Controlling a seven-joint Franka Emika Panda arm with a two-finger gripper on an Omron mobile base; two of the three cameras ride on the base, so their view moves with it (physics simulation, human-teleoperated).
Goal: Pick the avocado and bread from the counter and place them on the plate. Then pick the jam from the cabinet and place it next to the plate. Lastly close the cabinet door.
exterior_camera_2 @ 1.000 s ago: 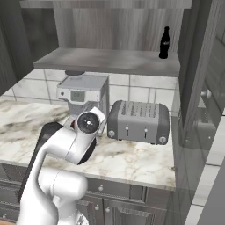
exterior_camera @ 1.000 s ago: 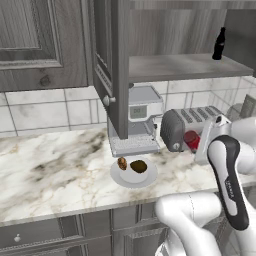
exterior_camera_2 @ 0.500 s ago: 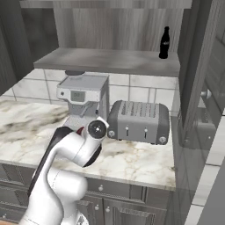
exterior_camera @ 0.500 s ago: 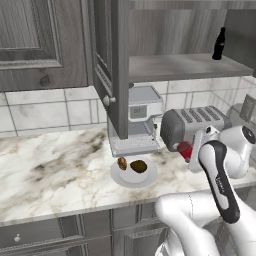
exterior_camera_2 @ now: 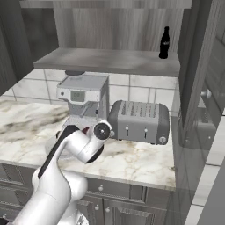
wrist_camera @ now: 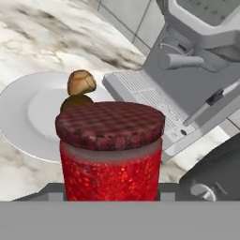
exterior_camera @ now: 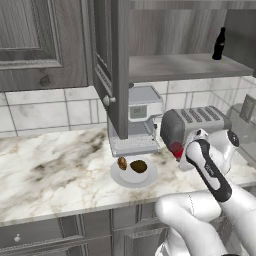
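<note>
Jaws grip the jam (wrist_camera: pixel 110 154) beside the plate (wrist_camera: pixel 18 117).

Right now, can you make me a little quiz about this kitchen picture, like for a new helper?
1. True or false: the dark olive-brown oval avocado and the small reddish-brown bread lie on the round pale plate.
2. What does the gripper hold? A) tall black bottle B) red jam jar C) silver toaster
3. Fill in: the tall black bottle stands on the cabinet's grey ____.

Key: 1 true. 2 B, the red jam jar. 3 shelf.
</note>
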